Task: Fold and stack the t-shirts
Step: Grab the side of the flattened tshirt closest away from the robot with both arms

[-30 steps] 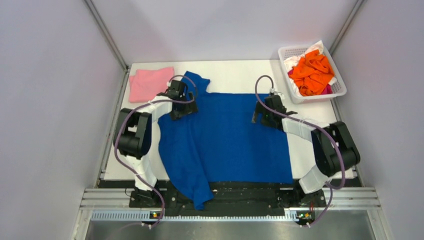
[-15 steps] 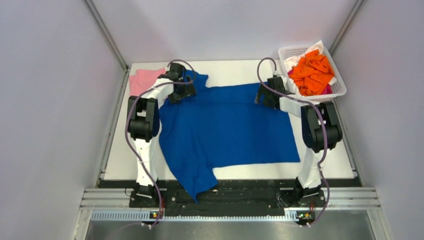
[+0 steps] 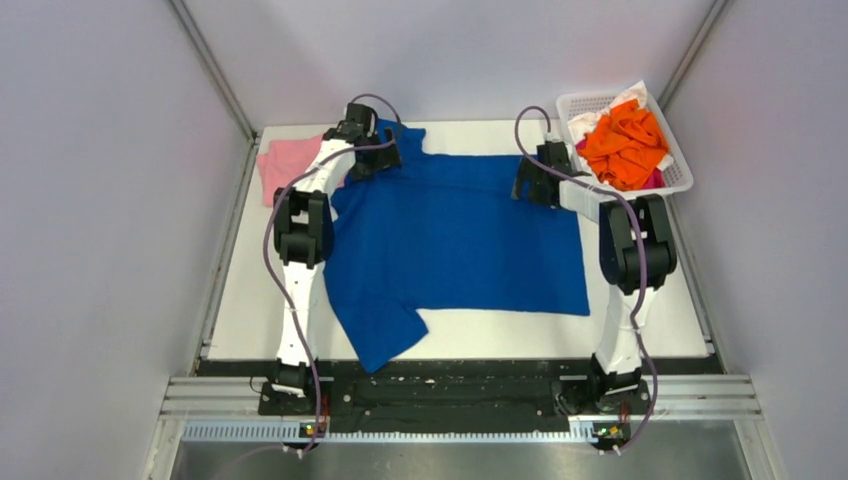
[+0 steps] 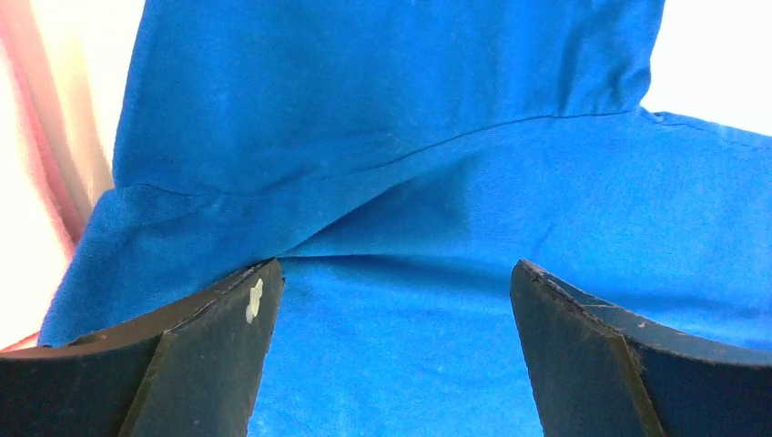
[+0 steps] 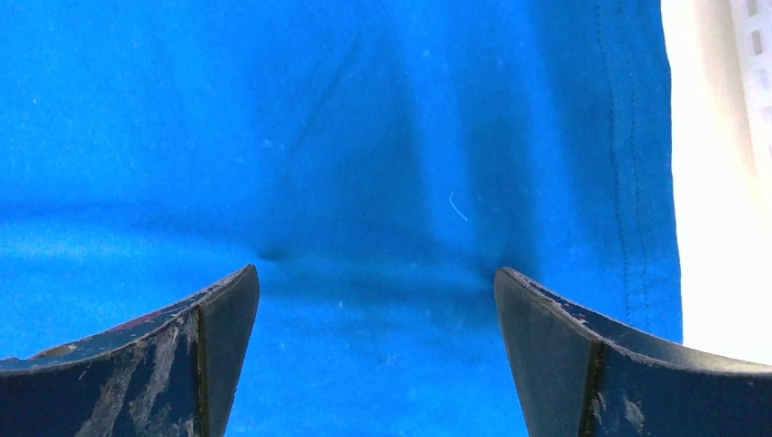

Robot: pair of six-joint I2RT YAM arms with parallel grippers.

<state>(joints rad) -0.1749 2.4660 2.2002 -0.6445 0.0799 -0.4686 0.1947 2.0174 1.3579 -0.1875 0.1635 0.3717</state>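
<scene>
A royal blue t-shirt (image 3: 460, 240) lies spread flat across the table, plain side up, with one sleeve (image 3: 385, 335) toward the near edge and another at the far left. My left gripper (image 3: 377, 166) stands open on its far left shoulder, both fingers wide apart on the cloth (image 4: 410, 137), and nothing is pinched between them (image 4: 396, 273). My right gripper (image 3: 527, 188) stands open on the far right corner by the hem (image 5: 637, 182), also with only flat cloth between its fingers (image 5: 375, 278). A folded light pink t-shirt (image 3: 280, 162) lies at the far left, partly behind the left arm. Orange t-shirts (image 3: 625, 140) are heaped in the basket.
The white lattice basket (image 3: 578, 104) stands at the far right corner, just beyond the right gripper. White table (image 3: 500, 335) shows in front of the blue shirt and along both sides. Grey walls close in on the left, right and back.
Both arms have stretched toward the far edge, dragging the blue shirt away from the near edge. The near sleeve now barely hangs over the front rail. Both grippers stayed open.
</scene>
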